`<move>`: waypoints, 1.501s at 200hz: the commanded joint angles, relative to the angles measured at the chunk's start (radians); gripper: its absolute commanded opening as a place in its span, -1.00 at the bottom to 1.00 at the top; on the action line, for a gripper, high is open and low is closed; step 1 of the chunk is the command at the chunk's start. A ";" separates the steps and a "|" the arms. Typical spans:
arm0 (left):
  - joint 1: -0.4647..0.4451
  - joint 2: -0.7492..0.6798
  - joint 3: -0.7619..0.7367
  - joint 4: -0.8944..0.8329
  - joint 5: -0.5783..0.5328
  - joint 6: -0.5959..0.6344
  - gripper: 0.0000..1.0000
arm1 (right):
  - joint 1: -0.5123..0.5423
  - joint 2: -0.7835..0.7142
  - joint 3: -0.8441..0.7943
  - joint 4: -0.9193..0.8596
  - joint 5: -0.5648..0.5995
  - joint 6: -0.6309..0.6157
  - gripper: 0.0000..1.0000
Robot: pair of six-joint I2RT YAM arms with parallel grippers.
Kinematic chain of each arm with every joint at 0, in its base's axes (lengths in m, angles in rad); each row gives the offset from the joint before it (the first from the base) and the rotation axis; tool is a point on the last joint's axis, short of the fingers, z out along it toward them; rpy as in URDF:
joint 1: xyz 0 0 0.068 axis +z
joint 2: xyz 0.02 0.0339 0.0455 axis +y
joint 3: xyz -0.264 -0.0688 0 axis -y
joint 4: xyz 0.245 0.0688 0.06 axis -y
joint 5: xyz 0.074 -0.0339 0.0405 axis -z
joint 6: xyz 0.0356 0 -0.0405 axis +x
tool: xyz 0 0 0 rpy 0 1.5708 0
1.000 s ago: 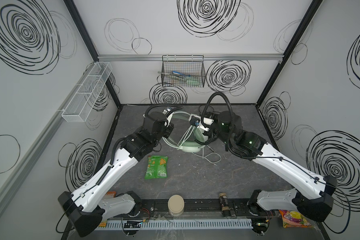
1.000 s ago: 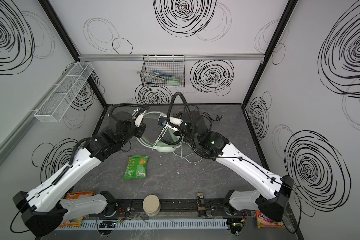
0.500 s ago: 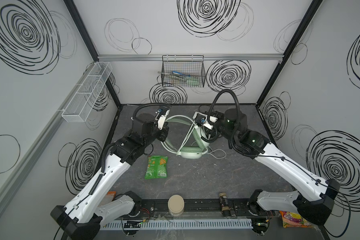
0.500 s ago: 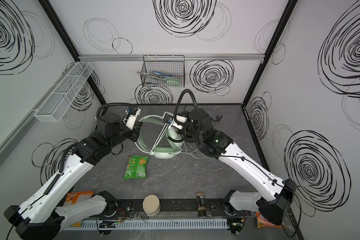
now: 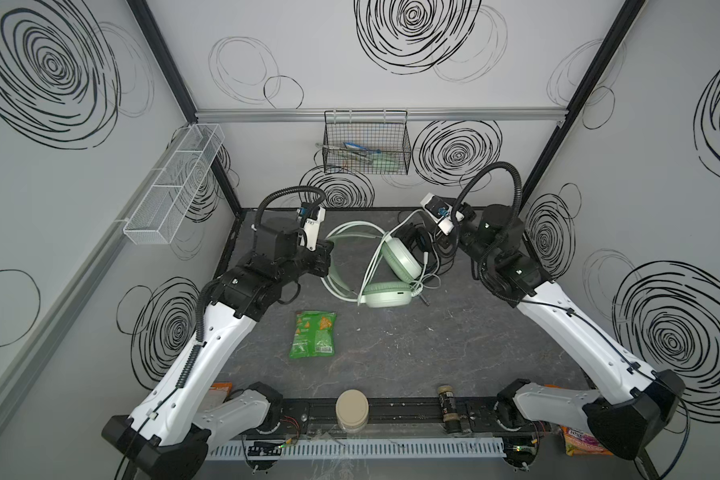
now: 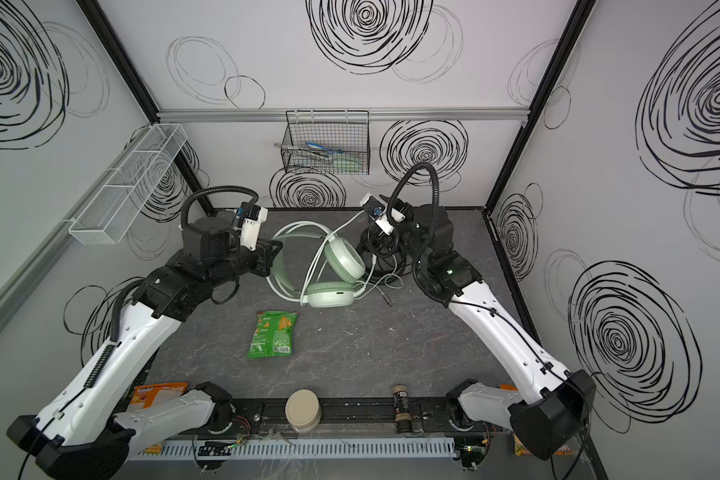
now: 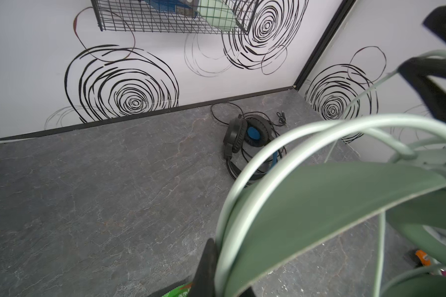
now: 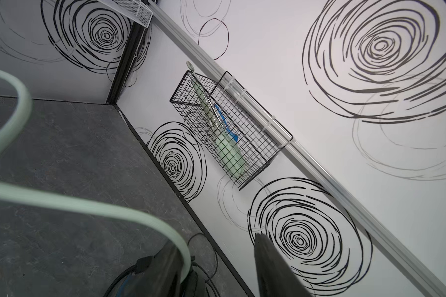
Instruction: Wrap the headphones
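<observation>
Looking down in a top view, the left gripper [image 5: 327,258] pinches the thin band of the green headphones [image 5: 399,261], and both ear cups hang above the table [image 5: 391,353]. The black headphones [image 5: 427,249] [image 5: 412,235] lie just behind, near the back wall, with the right gripper right above them. From the left wrist, the green band sits close up and the black headphones [image 7: 245,136] lie on the table further off. From the right wrist, the fingers [image 8: 273,270] of the right gripper [image 8: 216,279] stand apart, and the pale cable [image 8: 88,203] leans on one

Bright, even light, faint shadows, bowed edges; the mint-green headset [image 7: 327,205] blurs in both wrist views.
</observation>
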 commanded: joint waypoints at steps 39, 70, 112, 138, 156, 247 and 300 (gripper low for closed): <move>0.029 0.026 0.193 0.010 0.167 -0.077 -1.00 | -0.098 0.053 -0.098 0.267 -0.135 0.229 -0.04; 0.049 0.057 0.274 0.006 0.217 -0.102 -1.00 | -0.108 0.071 -0.169 0.347 -0.177 0.322 -0.02; 0.067 0.099 0.378 -0.023 0.254 -0.127 -1.00 | -0.095 0.126 -0.214 0.415 -0.246 0.417 0.01; 0.088 0.111 0.422 -0.009 0.277 -0.162 -1.00 | -0.094 0.147 -0.257 0.463 -0.246 0.470 -0.11; 0.107 0.121 0.455 -0.003 0.284 -0.179 -1.00 | -0.081 0.153 -0.276 0.476 -0.249 0.495 -0.20; 0.162 0.141 0.458 0.216 0.261 -0.353 -1.00 | 0.047 0.127 -0.376 0.486 -0.221 0.523 -0.50; 0.154 0.112 0.354 0.368 0.102 -0.480 -1.00 | 0.127 0.069 -0.390 0.435 -0.220 0.526 -0.71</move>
